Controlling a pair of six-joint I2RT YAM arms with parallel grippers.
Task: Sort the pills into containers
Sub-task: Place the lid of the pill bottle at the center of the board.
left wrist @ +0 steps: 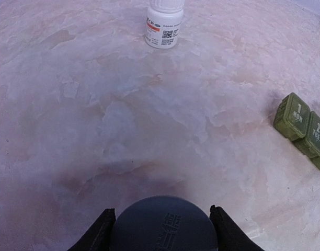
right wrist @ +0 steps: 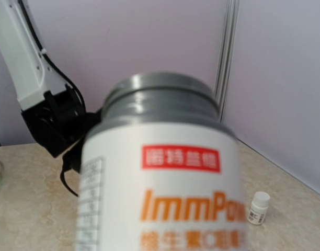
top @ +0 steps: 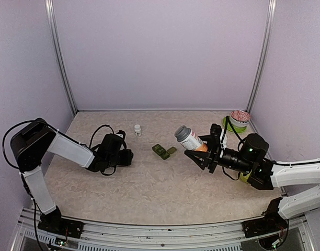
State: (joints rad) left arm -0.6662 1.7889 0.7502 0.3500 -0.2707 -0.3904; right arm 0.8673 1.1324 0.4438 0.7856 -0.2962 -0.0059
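1. The left gripper (left wrist: 164, 230) sits low over the marbled beige tabletop (left wrist: 123, 130). Its two black fingers (left wrist: 97, 235) are opening around a dark grey round cap (left wrist: 164, 219) with raised characters on its top.
2. The right gripper (top: 202, 149) clamps a large white plastic bottle (right wrist: 165, 178) that has orange lettering and a red label strip. It grips the bottle around the lower body.
3. In the top view this bottle is to the right of the table's middle. It is tilted, with its grey ridged top pointing toward the back left. Whether that top is open, I cannot tell.
4. A small white pill bottle (top: 137, 129) with a white lid stands upright toward the back of the table. It is between the two arms and apart from both.
5. A green plastic pill organiser (top: 161, 151) lies near the table's middle, between the two grippers. In the left wrist view, its compartments marked 1 and 2 have their lids down.
6. A green plate with a red-and-white patterned bowl on top stands in the back right corner, behind the right arm.
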